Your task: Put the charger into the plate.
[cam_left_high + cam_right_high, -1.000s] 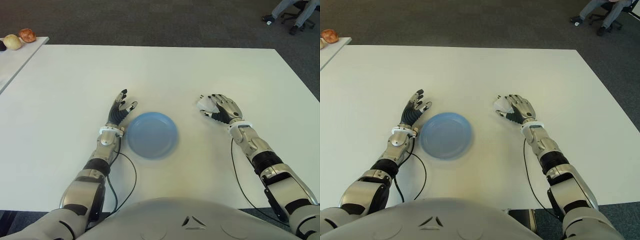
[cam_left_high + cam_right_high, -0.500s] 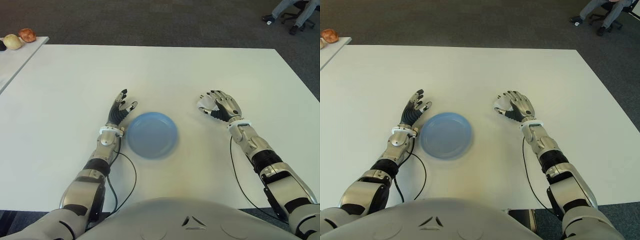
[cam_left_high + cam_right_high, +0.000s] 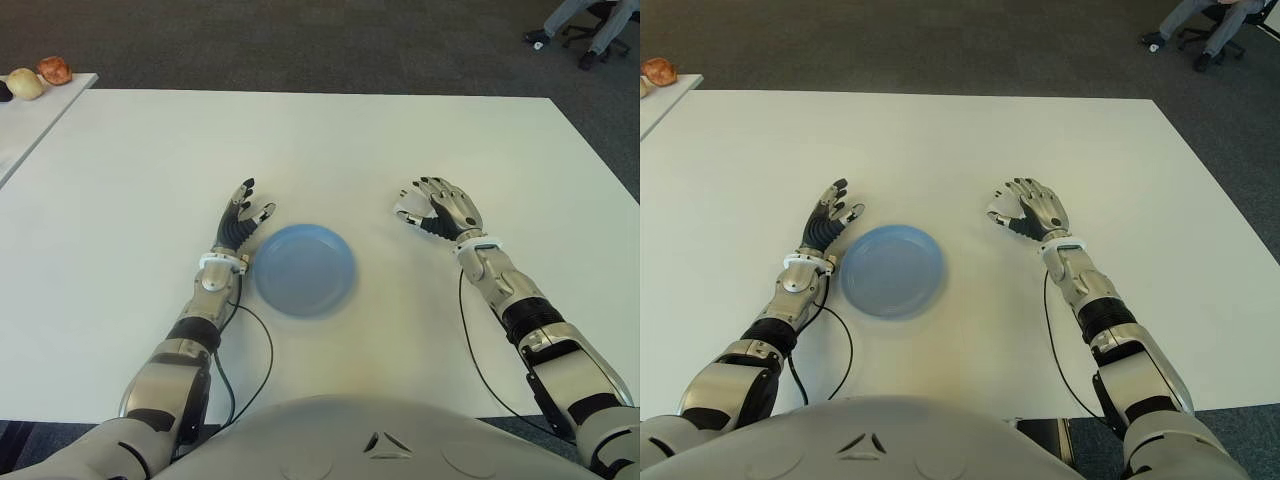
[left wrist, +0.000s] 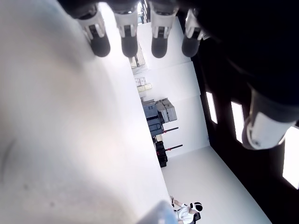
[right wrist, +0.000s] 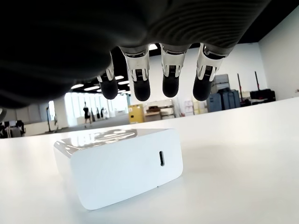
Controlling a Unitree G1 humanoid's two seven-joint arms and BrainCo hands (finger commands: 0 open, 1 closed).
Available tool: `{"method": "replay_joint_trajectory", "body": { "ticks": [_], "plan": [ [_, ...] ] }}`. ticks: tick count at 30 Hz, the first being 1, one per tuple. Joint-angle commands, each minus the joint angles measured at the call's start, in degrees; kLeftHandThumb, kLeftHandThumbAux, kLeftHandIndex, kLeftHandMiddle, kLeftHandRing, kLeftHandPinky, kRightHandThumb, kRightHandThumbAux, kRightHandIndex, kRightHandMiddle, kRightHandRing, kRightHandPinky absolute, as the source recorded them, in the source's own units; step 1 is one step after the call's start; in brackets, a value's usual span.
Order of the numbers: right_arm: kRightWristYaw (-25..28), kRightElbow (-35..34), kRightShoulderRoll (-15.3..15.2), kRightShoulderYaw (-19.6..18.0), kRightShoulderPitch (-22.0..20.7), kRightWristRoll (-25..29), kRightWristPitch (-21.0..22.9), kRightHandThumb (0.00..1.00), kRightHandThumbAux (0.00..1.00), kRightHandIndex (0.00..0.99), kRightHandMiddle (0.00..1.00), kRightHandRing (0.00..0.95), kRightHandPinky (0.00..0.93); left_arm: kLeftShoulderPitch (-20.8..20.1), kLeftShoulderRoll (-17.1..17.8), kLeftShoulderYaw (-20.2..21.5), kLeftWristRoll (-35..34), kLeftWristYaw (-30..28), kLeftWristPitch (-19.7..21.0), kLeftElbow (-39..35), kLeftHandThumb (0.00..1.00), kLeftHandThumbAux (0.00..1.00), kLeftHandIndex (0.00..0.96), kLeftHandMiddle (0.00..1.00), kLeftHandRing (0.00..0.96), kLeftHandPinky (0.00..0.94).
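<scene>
A white block charger (image 5: 121, 165) lies flat on the white table (image 3: 330, 140), right of the round blue plate (image 3: 305, 270). My right hand (image 3: 432, 206) hovers just over the charger with its fingers (image 5: 170, 86) spread and pointing forward, clear of the charger's top. In the eye views only a white corner of the charger (image 3: 404, 208) shows beside the palm. My left hand (image 3: 243, 220) shows on the table beside the plate's left rim, fingers straight and holding nothing. The plate holds nothing.
A second table at the far left carries two round fruit-like things (image 3: 27, 83) (image 3: 54, 70). A person's legs and an office chair (image 3: 590, 25) show on the dark carpet at the far right. Thin black cables (image 3: 262, 340) trail from both wrists.
My right hand has shifted slightly away from me and now covers more of the charger. The charger, plate and left hand have not moved.
</scene>
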Motion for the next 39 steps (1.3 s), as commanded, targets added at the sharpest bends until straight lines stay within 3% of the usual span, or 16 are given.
{"method": "replay_joint_trajectory", "body": {
  "ticks": [1,21,39],
  "plan": [
    [0.3,0.1,0.8,0.1,-0.5,0.2,-0.1,0.265,0.115,0.000,0.000,0.000,0.000,3.9,-1.1,-0.9,1.1,-0.3,4.3,3.3,0.000,0.549,0.000,0.017,0.016,0.024],
    [0.8,2.0,1.6,0.6,-1.8,-0.5,2.0,0.252,0.119,0.000,0.000,0.000,0.000,3.5,-1.1,-0.8,0.9,-0.9,5.8,3.7,0.000,0.567,0.000,0.011,0.007,0.013],
    [4.5,5.6,3.2,1.0,-3.9,-0.1,5.4,0.278,0.119,0.000,0.000,0.000,0.000,4.0,-1.0,-0.9,1.0,-1.0,5.4,3.2,0.000,0.570,0.000,0.012,0.010,0.024]
  ]
}}
